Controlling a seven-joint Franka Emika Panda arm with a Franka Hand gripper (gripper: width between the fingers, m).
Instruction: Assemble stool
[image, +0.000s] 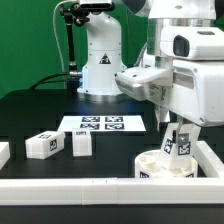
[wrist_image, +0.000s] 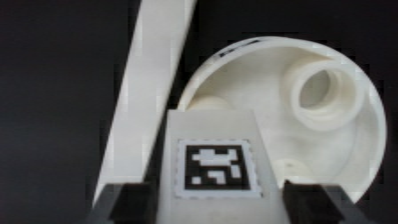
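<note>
White plastic sits in your pincer: its dark fingers are clenched against the flat sides of a blocky leg, whose face carries a black-and-white square tag. You see that leg held upright over the round seat, a hollow, rimmed dish with a raised circular socket inside it. You cannot tell whether the leg's lower end touches the seat. A long white rail runs just beside the seat. Well apart, toward the exterior view's left, a loose leg and a second loose leg lie on the matte black table, near the flat marker board.
</note>
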